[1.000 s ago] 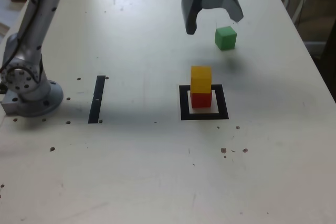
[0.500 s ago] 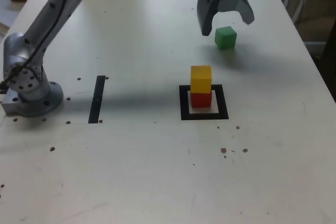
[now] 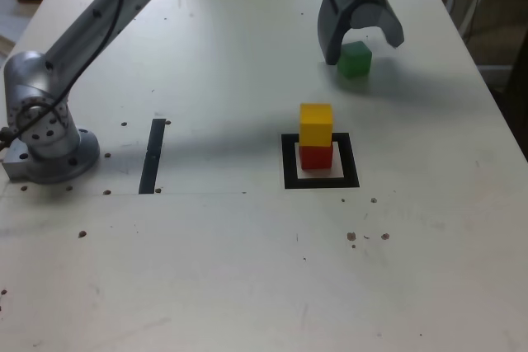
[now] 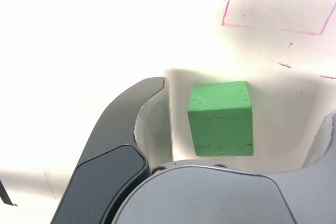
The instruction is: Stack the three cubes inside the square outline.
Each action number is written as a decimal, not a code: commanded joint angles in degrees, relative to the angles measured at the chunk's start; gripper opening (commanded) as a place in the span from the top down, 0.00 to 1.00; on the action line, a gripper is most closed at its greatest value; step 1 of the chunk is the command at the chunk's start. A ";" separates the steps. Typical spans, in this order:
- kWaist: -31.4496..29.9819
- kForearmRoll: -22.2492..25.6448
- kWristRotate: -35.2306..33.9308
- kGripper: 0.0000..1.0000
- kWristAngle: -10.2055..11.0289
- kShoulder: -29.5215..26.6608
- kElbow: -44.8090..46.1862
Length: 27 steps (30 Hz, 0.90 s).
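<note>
Two of three blocks are stacked: the yellow cube [image 3: 315, 124] sits on the red cube [image 3: 315, 156], and both stand inside the square outline [image 3: 289, 162], near the middle of the table [image 3: 247, 269]. Yellow looks roughly square on red, no visible overhang.

One left: the green cube [image 3: 355, 60]. It sits flat on the table, farther back than the stack and slightly to the exterior view's right, well apart from it.

Gripper [image 3: 360, 43] is spread wide and straddling the green cube; the wrist view shows the cube [image 4: 221, 118] between the jaws with clear gaps on both sides, so nothing is held yet. I can't tell whether it's low enough to close.

Remaining, by my read: close on green, lift, carry to the stack, place it on yellow. Third tier is the touchy one; an off-centre drop could knock yellow off.
</note>
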 commanded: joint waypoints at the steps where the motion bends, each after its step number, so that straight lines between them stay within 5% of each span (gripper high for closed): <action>1: 0.40 1.09 0.05 0.08 -0.78 0.65 -0.60; 11: 0.66 1.57 -0.84 0.29 -2.56 2.08 -1.46; 27: 0.13 1.52 -1.31 0.70 -0.80 2.67 -1.54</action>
